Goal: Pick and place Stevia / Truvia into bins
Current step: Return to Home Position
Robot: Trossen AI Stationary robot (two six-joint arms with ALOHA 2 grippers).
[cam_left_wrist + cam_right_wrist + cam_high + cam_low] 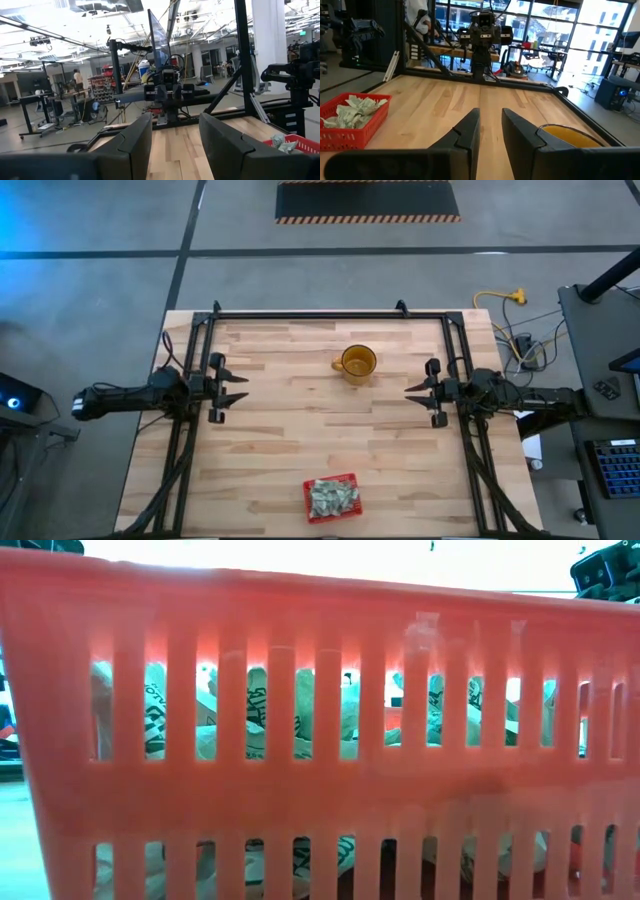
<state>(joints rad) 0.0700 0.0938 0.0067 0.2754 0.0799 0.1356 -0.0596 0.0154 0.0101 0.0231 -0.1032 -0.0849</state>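
The left gripper [240,388] hangs at the middle left of the high view, fingers spread fairly wide and empty. The right gripper [420,392] faces it from the middle right, empty too, with a narrower gap between its fingers. The Stevia packets [333,497] lie heaped in the red basket [306,502] at bottom centre, well apart from both, so homing well likely means settling each arm level at its own side, clear of the yellow mug [357,363].

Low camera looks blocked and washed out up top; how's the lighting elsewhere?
Low view: the red basket fills the frame, backlit, the strip above its rim blown out white. High view: even light on the table, blue glow at the picture's upper left. Left wrist view: ceiling glare.
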